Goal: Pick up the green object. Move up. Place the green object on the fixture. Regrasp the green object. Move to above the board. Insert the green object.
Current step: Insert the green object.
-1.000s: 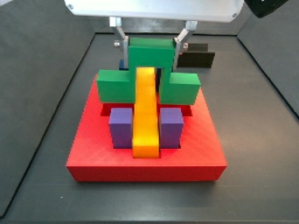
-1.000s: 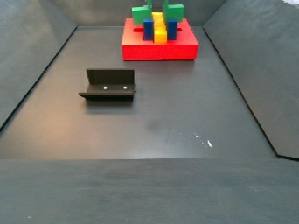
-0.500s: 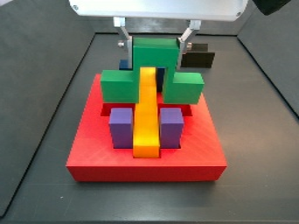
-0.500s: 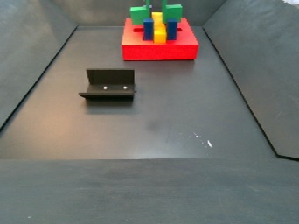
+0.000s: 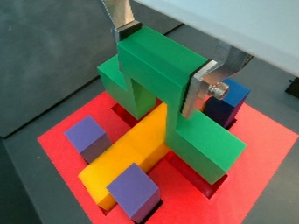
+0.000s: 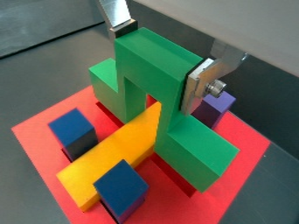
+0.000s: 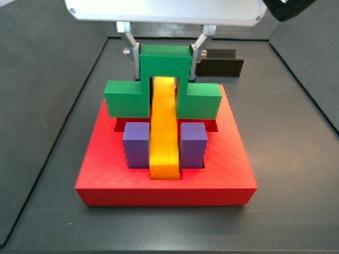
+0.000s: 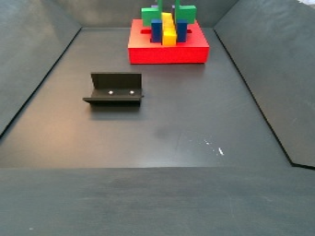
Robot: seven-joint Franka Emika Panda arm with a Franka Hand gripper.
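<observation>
The green object (image 5: 163, 96) straddles the yellow bar (image 5: 131, 150) over the middle of the red board (image 7: 166, 177), its legs still above the slots. The gripper (image 6: 160, 57) is clamped on its top block, silver fingers (image 6: 198, 85) pressed against both sides. The fixture (image 8: 114, 89) stands well apart on the floor.

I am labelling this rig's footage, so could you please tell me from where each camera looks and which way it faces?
Wrist views: both look steeply down past the gripper at the green object it clamps astride the yellow bar; fingers show.
Side view: close, facing the board; gripper above.
Side view: far across the floor, fixture nearer than the board; the gripper is not visible.
All views share the board.
</observation>
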